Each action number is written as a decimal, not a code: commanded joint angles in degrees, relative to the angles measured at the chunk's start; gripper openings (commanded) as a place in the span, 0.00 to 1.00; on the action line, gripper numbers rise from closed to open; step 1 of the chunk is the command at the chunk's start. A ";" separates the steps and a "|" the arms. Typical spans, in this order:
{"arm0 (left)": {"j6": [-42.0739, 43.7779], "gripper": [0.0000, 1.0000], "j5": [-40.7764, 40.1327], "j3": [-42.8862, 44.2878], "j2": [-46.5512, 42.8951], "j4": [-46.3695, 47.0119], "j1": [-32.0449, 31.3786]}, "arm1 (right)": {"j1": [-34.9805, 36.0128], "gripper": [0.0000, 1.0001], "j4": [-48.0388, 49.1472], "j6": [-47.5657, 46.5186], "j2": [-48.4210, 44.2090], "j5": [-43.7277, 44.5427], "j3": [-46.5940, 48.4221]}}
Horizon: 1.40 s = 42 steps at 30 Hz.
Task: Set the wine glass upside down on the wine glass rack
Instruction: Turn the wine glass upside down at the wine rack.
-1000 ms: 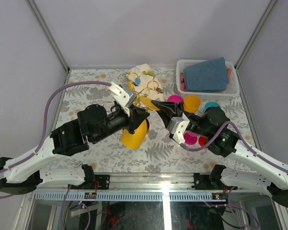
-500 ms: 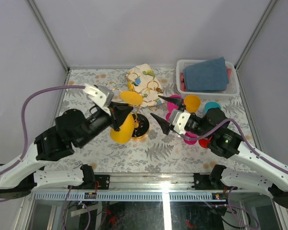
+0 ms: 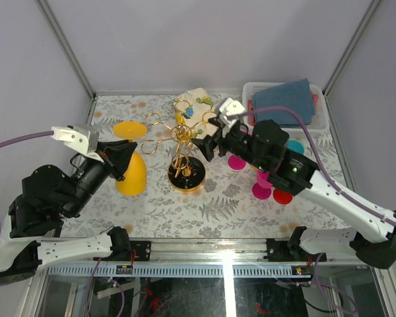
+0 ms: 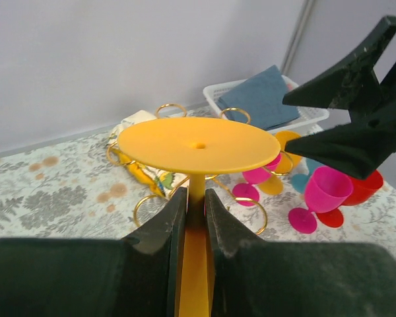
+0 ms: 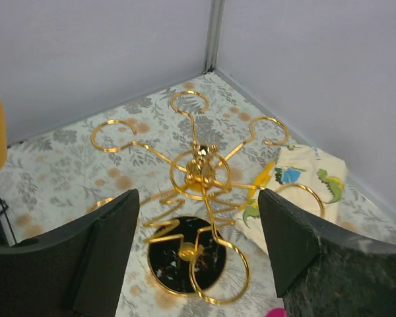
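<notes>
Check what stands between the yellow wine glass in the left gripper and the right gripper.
The wine glass rack stands between the wine glass and the right gripper; the top view shows it best.

Fern-print table (image 3: 218, 208) — carries wine glass rack (image 3: 185, 175), white basket (image 3: 323, 112), dinosaur cloth (image 3: 198, 98), pink glasses (image 3: 261, 191).

No legible text, label, brand, number or sign in any view, only wordless patterns, fern-and-flower print on the table cover (image 3: 218, 205), cartoon dinosaur figures on the cream cloth (image 5: 310, 168)
</notes>
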 commanded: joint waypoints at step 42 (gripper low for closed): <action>0.11 0.00 -3.82 -4.68 -2.12 -0.28 0.12 | 0.08 0.02 -5.46 6.91 28.61 7.76 21.15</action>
